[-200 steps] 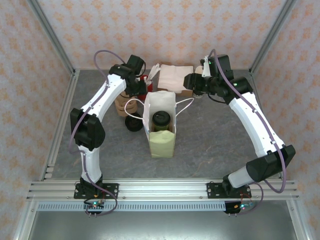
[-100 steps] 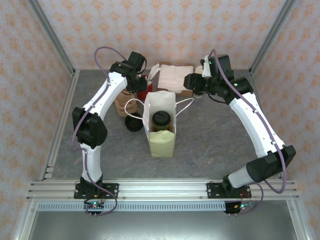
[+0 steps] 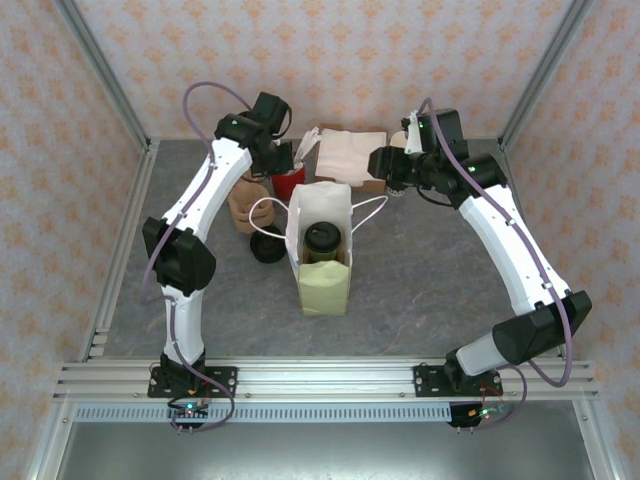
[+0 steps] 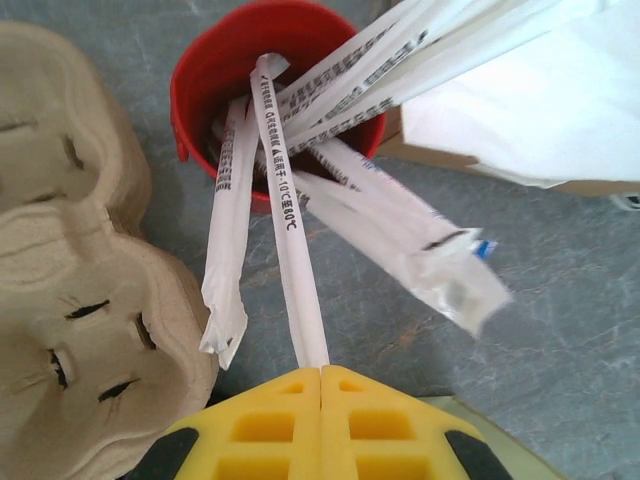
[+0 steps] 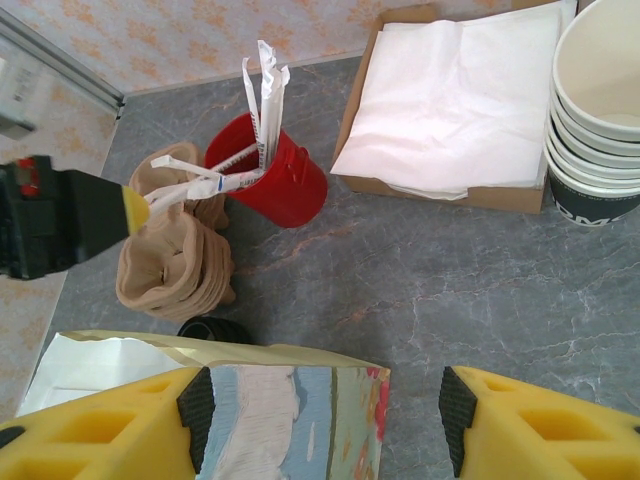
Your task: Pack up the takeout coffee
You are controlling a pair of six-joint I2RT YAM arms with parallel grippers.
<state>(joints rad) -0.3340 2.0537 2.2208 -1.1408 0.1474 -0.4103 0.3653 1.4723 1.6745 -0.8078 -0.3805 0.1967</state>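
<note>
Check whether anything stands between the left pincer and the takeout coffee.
Yes. The takeout coffee sits inside the white paper bag, whose walls screen it on all sides; its top is open. The red cup stands behind the bag and the left pincer, which is shut on a wrapped straw.

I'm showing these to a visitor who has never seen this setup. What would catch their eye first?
The paper bag stands open in the middle of the table, with the takeout coffee inside it, black lid up. Behind it and to the left, the left tool is shut on a wrapped straw that sticks out of the red cup, next to the stacked pulp cup carriers.
</note>
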